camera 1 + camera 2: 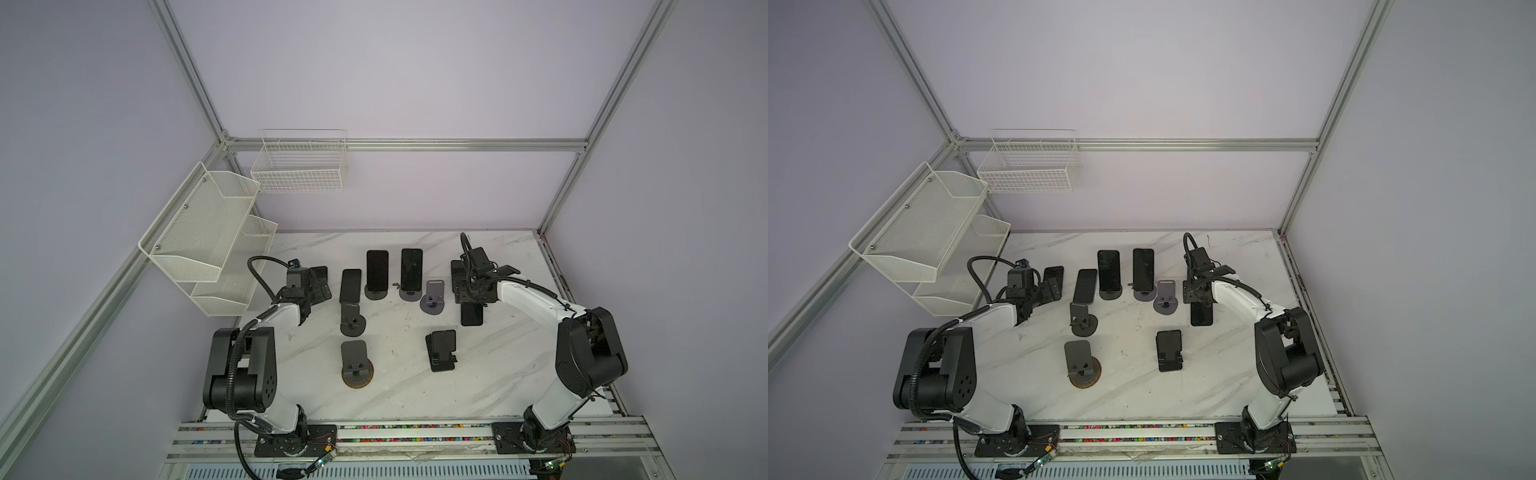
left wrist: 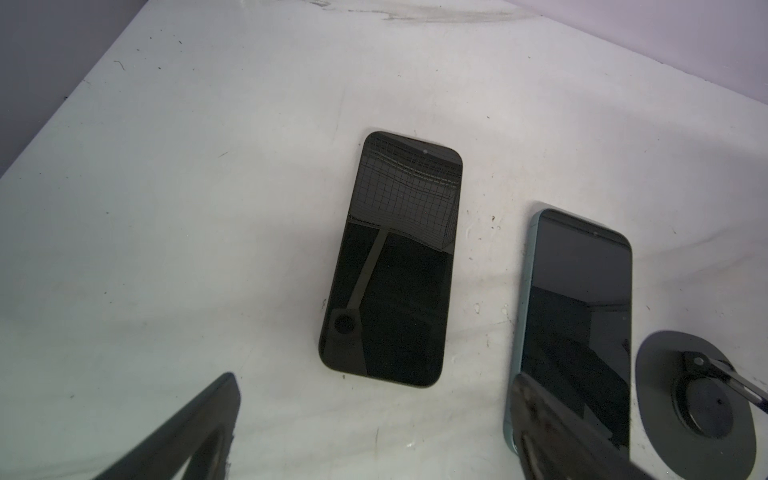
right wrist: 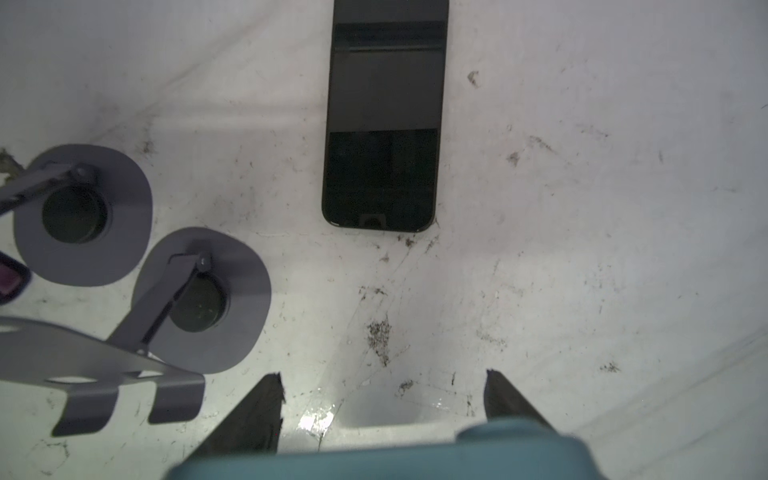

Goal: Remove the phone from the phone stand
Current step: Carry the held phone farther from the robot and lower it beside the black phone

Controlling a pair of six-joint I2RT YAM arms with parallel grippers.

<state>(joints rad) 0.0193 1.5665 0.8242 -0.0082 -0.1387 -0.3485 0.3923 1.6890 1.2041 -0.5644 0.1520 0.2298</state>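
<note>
Nearest on the white marbled worktop (image 1: 498, 374): empty dark metal stands (image 1: 354, 361). Mid-field: left pincer (image 1: 320, 286) released, empty; right pincer (image 3: 384, 382) clenched on a teal-cased phone (image 3: 395, 461). Farthest: black glass phone (image 1: 377, 270) leans in a round-based stand (image 1: 376, 294). Probably light, rigid, slick, breakable; pinch the long edges.

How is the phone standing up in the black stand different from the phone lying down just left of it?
The standing phone leans upright; the lying phone is flat on the table. The standing phone's bottom edge sits in a round-based stand; the lying phone sits in none, with an empty stand in front of it. Both are black rectangles with dark screens.
</note>
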